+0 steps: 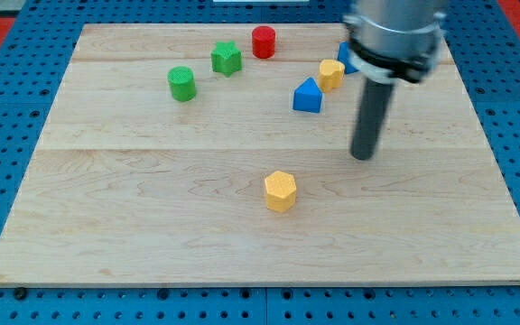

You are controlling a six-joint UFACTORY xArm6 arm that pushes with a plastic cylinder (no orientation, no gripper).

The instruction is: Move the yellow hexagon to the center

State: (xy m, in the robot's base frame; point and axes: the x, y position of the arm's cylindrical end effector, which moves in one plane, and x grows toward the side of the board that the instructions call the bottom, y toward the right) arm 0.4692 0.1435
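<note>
The yellow hexagon (pixel 280 190) lies on the wooden board (pixel 152 226), a little below its middle. My tip (pixel 362 156) is the lower end of a dark rod that comes down from the view's top right. It stands to the right of the hexagon and a little above it, apart from it. A second yellow block (pixel 331 74) sits near the top, right of centre.
A blue block (pixel 307 96) lies just left of the second yellow block, and another blue block (pixel 345 56) is partly hidden behind the arm. A red cylinder (pixel 263 41) lies at the top centre, and a green star-like block (pixel 227 58) and a green cylinder (pixel 181 83) lie at the upper left.
</note>
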